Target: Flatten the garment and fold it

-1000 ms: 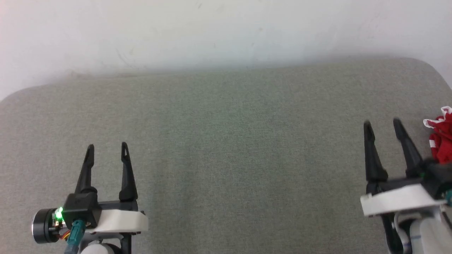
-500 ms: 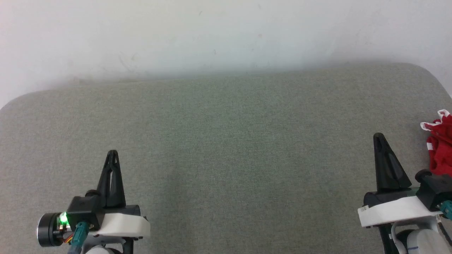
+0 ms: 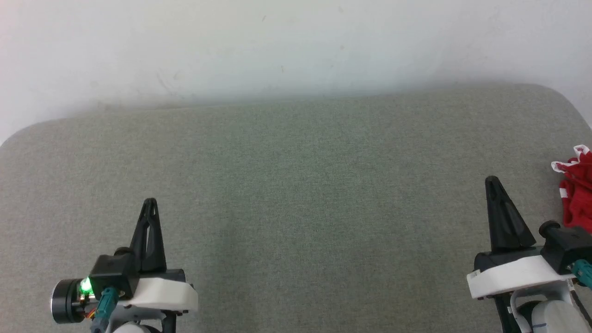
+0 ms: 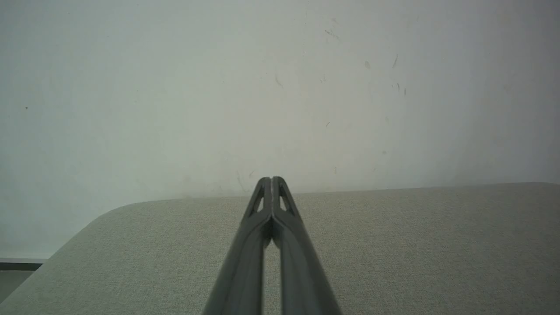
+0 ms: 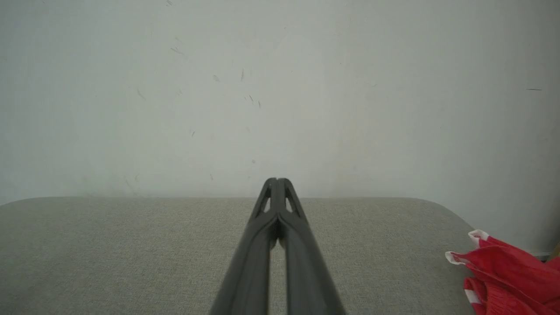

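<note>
The garment (image 3: 578, 189) is a crumpled heap of bright red fabric with white bands, lying at the far right edge of the grey-green padded surface (image 3: 296, 194); it also sits at the lower right of the right wrist view (image 5: 512, 273). My right gripper (image 3: 491, 179) hovers just left of the garment, shut with nothing between its fingers, its tips pressed together (image 5: 275, 180). My left gripper (image 3: 150, 201) hangs over the surface's lower left, far from the garment, also shut and empty (image 4: 271, 178).
A pale, scuffed wall (image 3: 296, 41) rises right behind the padded surface. The surface has rounded far corners at left (image 4: 109, 212) and right (image 5: 442, 208). Wide bare fabric lies between the two grippers.
Both grippers have closed from wide open to fully shut. The head view shifted slightly. The garment lies as before.
</note>
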